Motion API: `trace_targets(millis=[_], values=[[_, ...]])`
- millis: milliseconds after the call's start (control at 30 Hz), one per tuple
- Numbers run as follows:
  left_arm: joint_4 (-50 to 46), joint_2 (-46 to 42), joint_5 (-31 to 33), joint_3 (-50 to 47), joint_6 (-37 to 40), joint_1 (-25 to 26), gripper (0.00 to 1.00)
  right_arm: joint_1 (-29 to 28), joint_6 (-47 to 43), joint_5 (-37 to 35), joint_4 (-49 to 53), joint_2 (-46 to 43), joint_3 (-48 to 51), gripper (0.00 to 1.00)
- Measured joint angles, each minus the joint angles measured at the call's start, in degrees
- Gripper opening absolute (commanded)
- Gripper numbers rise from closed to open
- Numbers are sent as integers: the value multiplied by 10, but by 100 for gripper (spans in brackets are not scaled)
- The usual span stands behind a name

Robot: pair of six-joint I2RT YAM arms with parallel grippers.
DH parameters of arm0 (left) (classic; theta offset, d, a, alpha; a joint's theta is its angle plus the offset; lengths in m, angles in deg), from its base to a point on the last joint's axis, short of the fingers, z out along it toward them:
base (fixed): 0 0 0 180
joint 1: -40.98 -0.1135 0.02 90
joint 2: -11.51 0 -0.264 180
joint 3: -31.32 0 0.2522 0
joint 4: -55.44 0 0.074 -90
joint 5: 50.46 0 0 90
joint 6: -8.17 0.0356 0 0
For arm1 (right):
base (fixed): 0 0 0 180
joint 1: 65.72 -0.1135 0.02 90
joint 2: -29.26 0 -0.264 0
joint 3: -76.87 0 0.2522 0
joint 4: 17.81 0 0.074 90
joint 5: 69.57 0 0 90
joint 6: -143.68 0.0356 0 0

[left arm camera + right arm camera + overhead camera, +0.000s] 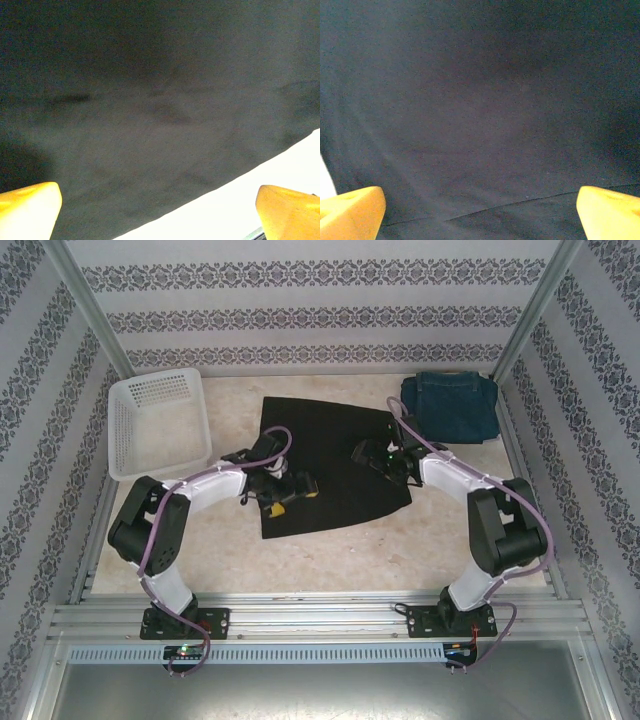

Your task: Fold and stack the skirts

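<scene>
Black cloth: the black skirt [330, 465] lies spread flat mid-bench [330, 555]. The left hand [157, 197] hovers over its near left edge, fingers wide apart and empty. The right hand [481, 197] is over its right part, likewise spread. The folded denim skirt [450, 407] rests in the far right corner, and a white basket [160, 390] stands far left.

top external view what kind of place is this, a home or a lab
Probably a robot test cell, not a home: wallpaper-printed panels on aluminium posts box in a small table, with two arms bolted to a metal rail.
</scene>
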Motion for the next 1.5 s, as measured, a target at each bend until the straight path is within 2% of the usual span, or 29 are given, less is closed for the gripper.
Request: trace_targets(millis=[200, 367, 500, 600, 767, 900, 1133, 1233, 1367, 1400, 1500], values=[[28, -35, 18, -67, -23, -10, 100, -6, 14, -19, 37, 11, 37, 98], [23, -60, 16, -90, -8, -64, 100, -38, 55, -61, 49, -65, 106, 98], [13, -67, 1, -90, 11, -77, 100, -36, 70, -85, 71, -107, 144, 98], [6, -92, -19, -90, 8, -76, 100, -46, 69, -82, 80, -134, 145, 98], [14, -166, -23, -87, -12, -76, 100, -102, 75, -49, 78, -145, 102, 98], [28, -168, -6, -96, -38, -76, 100, -130, 108, -51, 59, -129, 90, 98], [36, -170, 38, -200, -83, -87, 100, -110, 161, -60, 34, -116, 170, 98], [33, -194, 46, -201, -87, -97, 100, -98, 164, -61, 30, -132, 174, 98], [-10, -246, 94, -200, -84, -99, 100, -88, 162, -66, 33, -161, 180, 98], [-22, -259, 110, -200, -84, -99, 96, -86, 162, -67, 31, -165, 180, 98], [-56, -278, 146, -200, -78, -102, 75, -85, 162, -68, 27, -171, 180, 98]])
